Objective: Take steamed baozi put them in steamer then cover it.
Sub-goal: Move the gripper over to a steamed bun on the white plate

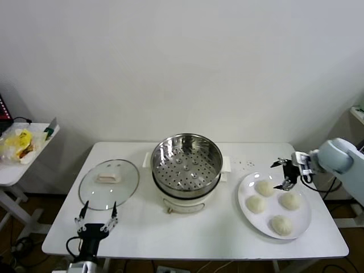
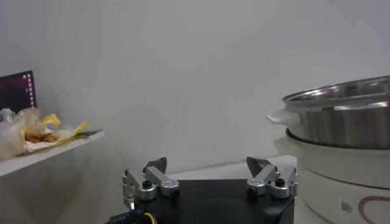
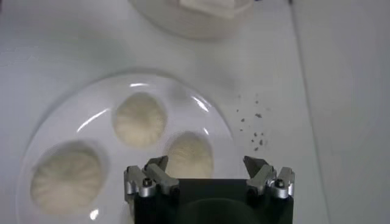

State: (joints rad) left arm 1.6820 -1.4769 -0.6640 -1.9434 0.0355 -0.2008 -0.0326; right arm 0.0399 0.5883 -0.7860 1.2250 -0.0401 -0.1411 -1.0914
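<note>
Four cream-white baozi [image 1: 264,187] lie on a white plate [image 1: 273,207] at the table's right. The steel steamer [image 1: 186,165], empty, stands on its white base at the centre. The glass cover [image 1: 108,183] lies flat on the table to its left. My right gripper [image 1: 282,173] is open and empty, hovering over the plate's far edge. In the right wrist view my right gripper [image 3: 206,164] is above the nearest baozi [image 3: 190,155], not touching it. My left gripper [image 1: 96,216] is open and empty at the table's front left, below the cover.
A small side table with a plastic bag of food [image 1: 17,145] stands at the far left. Dark crumbs [image 1: 245,165] lie on the table between steamer and plate. The wall is close behind the table.
</note>
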